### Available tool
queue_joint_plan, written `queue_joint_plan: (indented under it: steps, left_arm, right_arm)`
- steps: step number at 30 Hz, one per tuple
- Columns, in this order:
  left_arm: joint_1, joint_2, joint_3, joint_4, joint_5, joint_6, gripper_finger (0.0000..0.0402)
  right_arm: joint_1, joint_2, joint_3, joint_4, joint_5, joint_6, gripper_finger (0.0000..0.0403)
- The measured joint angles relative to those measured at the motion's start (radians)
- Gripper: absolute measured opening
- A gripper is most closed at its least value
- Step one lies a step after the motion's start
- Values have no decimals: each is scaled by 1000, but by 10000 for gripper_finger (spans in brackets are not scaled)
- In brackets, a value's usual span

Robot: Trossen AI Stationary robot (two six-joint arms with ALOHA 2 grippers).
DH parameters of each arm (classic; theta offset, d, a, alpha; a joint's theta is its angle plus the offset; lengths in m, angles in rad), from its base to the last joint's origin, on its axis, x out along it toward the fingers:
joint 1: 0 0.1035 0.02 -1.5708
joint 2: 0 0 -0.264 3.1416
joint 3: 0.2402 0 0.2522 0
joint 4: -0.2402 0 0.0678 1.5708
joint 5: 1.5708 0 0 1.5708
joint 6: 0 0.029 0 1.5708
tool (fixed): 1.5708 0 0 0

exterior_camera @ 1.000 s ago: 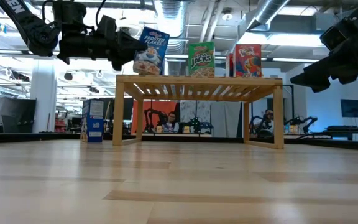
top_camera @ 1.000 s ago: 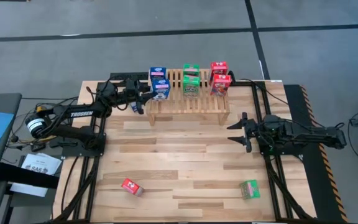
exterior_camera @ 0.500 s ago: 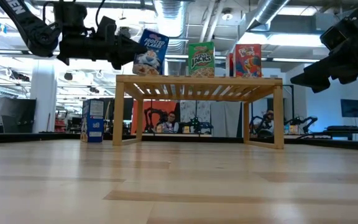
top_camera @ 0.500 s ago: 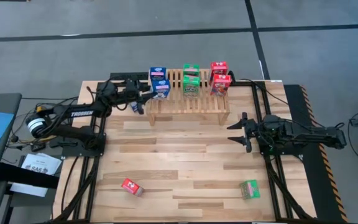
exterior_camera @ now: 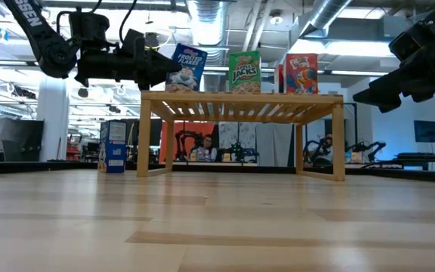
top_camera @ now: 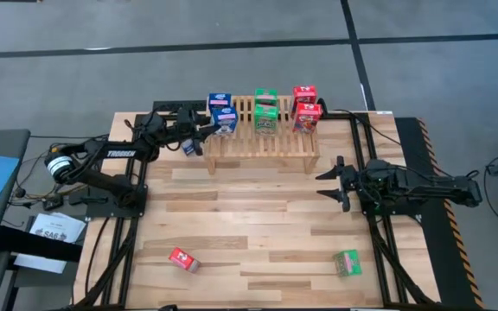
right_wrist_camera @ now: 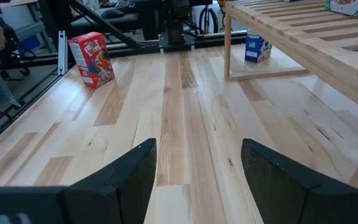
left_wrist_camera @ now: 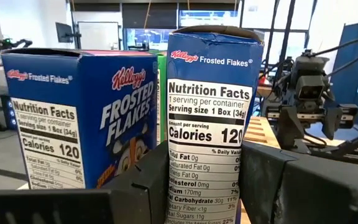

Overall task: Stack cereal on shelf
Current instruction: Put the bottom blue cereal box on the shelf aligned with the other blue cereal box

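Observation:
The slatted wooden shelf [top_camera: 262, 138] stands at the table's far middle. On it stand a blue cereal box [top_camera: 220, 102], two green boxes [top_camera: 266, 115] and two red boxes [top_camera: 306, 117]. My left gripper [top_camera: 204, 130] is at the shelf's left end, shut on another blue box [top_camera: 225, 123], which also shows in the low view [exterior_camera: 187, 68]. A blue box [top_camera: 188, 148] stands on the table by the shelf's left leg. A red box [top_camera: 182, 259] and a green box [top_camera: 347, 262] lie near the front. My right gripper [top_camera: 334, 181] is open and empty right of centre. My left gripper pinches the blue box's two wide faces, low on the box [left_wrist_camera: 185, 186], between its two fingers [left_wrist_camera: 143, 180]. The fingers come level from the table's left. The box is about upright over the shelf's left end; whether its bottom rests on the slats I cannot tell.
The second blue box [left_wrist_camera: 79, 118] stands close beside the held one on the shelf. There is open tabletop [top_camera: 249, 216] between the shelf and the two boxes at the front. Black arm frames run along both table sides.
My left gripper has come down a little, over the shelf's left end, with the blue box still in its hold. The box has come down slightly toward the shelf top.

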State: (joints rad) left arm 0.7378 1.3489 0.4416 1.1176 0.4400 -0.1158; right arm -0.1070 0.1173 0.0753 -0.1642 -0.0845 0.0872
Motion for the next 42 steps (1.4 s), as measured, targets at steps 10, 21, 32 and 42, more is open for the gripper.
queue_joint_plan:
  steps: [10,21,32,42]
  left_arm:
    - [4,10,0,-8,-17,-21,168]
    - [4,11,0,-8,-36,-55,217]
    - [-2,-9,0,-16,-35,-97,218]
    - [-11,-239,0,-361,-93,1,218]
  right_arm:
    - [0,0,0,0,0,0,261]
    - [0,0,0,0,0,0,261]
    - [0,0,-1,0,0,0,261]
    - [0,0,-1,0,0,0,261]
